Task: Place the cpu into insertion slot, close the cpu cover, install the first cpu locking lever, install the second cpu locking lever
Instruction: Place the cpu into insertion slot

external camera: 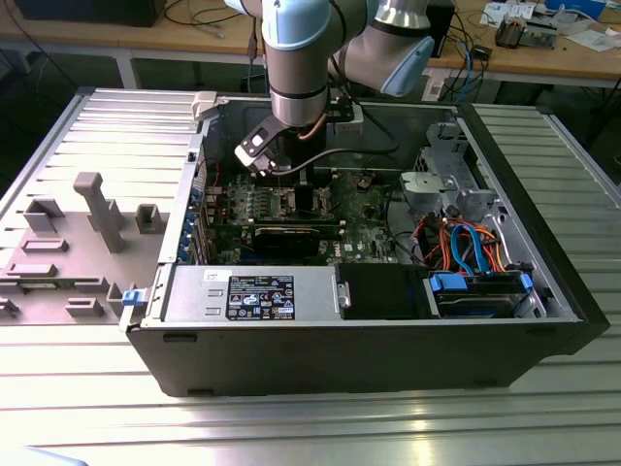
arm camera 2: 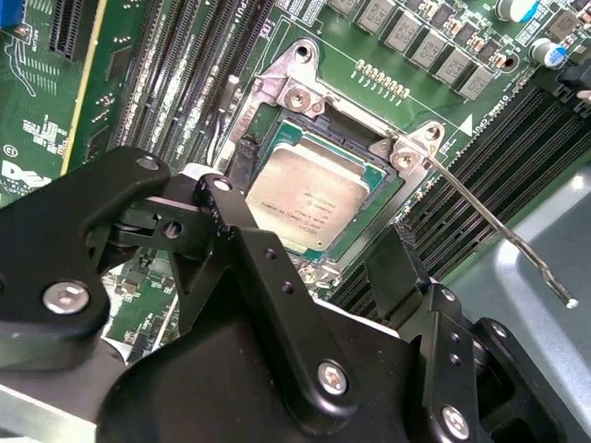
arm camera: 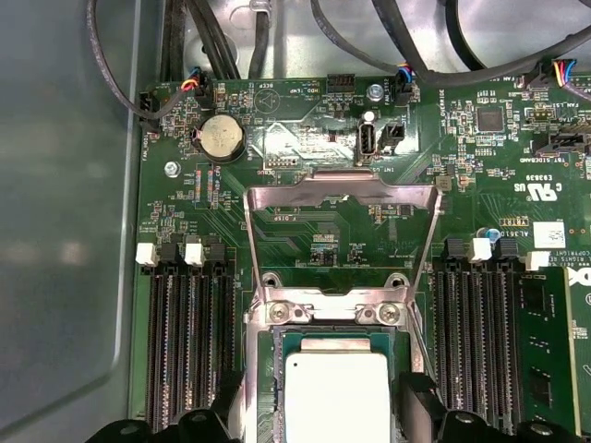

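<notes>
Cpu (arm camera: 337,397): flat in the insertion slot (arm camera 2: 355,148), silver top up, edges square with the socket's sides; seated, as I judge.

End effector (arm camera 2: 319,198): mine, poised straight above the cpu. Fingers (arm camera 2: 242,161) spread, one just beside each of two opposite cpu edges; whether either touches I cannot tell. Nothing pinched.

Cpu cover (arm camera: 337,185): open, tipped up and back on its hinge at the socket side nearest the coin cell (arm camera: 220,137). Bare board shows through its window. From my end effector the cover lies past the cpu, off to one side of the line that runs from finger to finger.

Locking lever (arm camera 2: 499,226): thin bent rod, unlatched by my reading. Its long axis runs from a socket corner on the side opposite the cover's hinge out over the memory slots (arm camera: 189,351), away from the socket.

Circuit board (arm camera: 185,212): green, carries all of the above. Memory slots flank the socket on two sides.

Computer case (external camera: 388,359): on its side, lid off, on the ribbed bench (external camera: 291,427). My arm (external camera: 296,87) drops into it, to the exterior view's left of centre.
</notes>
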